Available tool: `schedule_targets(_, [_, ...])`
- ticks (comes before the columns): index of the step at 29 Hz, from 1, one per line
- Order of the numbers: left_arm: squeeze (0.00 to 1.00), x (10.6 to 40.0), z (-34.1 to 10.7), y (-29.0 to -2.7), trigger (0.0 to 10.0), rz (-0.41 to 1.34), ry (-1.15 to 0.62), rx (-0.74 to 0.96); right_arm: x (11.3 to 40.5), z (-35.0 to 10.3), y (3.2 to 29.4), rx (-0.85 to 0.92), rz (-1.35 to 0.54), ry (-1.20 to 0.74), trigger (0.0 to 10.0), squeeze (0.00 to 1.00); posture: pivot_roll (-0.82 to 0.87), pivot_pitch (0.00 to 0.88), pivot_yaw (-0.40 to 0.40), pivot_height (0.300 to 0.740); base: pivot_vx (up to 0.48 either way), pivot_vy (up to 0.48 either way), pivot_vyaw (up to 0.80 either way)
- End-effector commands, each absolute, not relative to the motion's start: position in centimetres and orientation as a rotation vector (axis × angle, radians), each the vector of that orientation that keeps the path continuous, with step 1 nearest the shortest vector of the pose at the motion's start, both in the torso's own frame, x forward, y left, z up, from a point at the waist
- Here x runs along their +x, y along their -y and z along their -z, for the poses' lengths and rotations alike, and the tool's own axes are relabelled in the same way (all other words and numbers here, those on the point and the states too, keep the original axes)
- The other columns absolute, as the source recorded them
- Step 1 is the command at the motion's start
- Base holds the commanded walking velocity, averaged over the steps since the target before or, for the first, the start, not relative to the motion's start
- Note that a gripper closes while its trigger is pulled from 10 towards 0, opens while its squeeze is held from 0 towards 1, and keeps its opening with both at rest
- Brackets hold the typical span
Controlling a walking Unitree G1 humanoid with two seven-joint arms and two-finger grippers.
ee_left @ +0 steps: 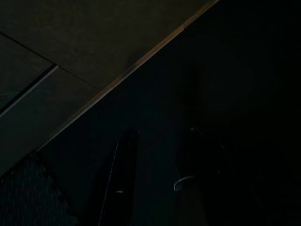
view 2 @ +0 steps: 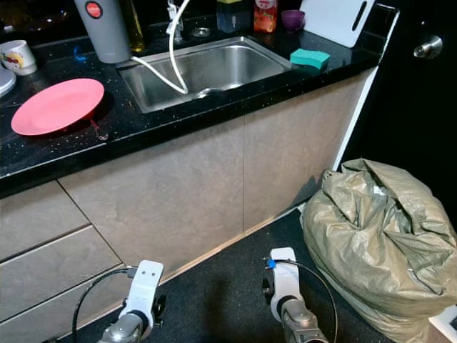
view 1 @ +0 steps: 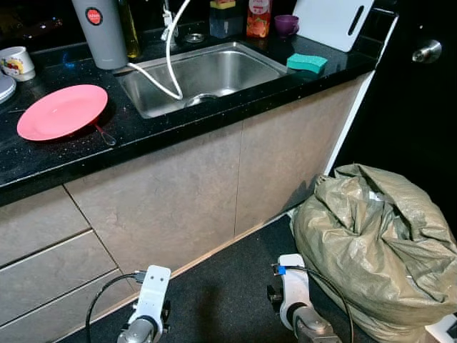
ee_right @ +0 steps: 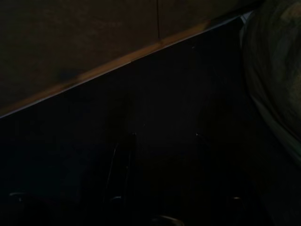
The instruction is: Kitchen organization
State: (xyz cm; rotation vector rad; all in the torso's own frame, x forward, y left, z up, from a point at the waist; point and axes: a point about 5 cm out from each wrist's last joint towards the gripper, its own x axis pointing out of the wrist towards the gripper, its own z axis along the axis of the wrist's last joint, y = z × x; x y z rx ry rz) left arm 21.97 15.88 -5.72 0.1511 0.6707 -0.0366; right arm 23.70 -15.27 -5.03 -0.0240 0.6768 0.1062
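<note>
Both arms hang low at six o'clock, nearest the camera, over the dark floor (view 1: 228, 300). Seen from the wrist, the left gripper (ee_left: 157, 181) shows two black fingers standing apart, spread over the floor near the cabinet base. At the right gripper (ee_right: 160, 181) the fingers are only faint dark shapes, and I cannot tell whether they are spread or together.

At four o'clock a bulging olive woven sack (view 1: 378, 243) sits on the floor, just beside the cabinet (view 1: 186, 193) front.

Higher up runs a black speckled countertop (view 1: 143, 132). At ten o'clock on it lies a pink plate (view 1: 62, 111), flat, with a thin dark utensil (view 1: 104, 135) at its near edge. At twelve o'clock a steel sink (view 1: 207, 75) holds the end of a white hose (view 1: 171, 64). A grey cylindrical jug (view 1: 100, 32) stands at the sink's left rim. At one o'clock a green sponge (view 1: 307, 63) rests on the counter, with a white cutting board (view 1: 332, 21) leaning behind it. A printed mug (view 1: 16, 61) sits at the far left edge.
</note>
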Motion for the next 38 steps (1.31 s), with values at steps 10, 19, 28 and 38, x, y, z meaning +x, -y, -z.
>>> schedule_targets(10, [0.00,21.92,5.79,-15.85,10.0,0.027,-0.676,0.141,23.70,5.02,15.50,-0.035,-0.104,-0.677,10.0,0.00,-0.03,0.025,0.020,0.740,0.000,0.000,0.00])
schedule_targets(19, [0.00,22.04,5.65,-15.56,10.0,0.025,-0.662,0.143,23.71,5.00,15.58,-0.041,-0.114,-0.677,10.0,0.00,-0.03,0.046,0.009,0.740,0.000,0.000,0.00])
schedule_targets(28, [0.00,21.78,5.50,-15.23,10.0,0.044,-0.633,0.162,23.27,5.18,15.51,-0.042,-0.144,-0.677,10.0,0.00,-0.01,0.097,0.003,0.740,0.000,0.000,0.00])
schedule_targets(38, [0.00,21.15,5.68,-15.70,10.0,0.031,-0.637,0.172,23.10,5.31,15.34,-0.030,-0.148,-0.685,10.0,0.00,0.02,0.136,-0.001,0.740,0.000,0.000,0.00])
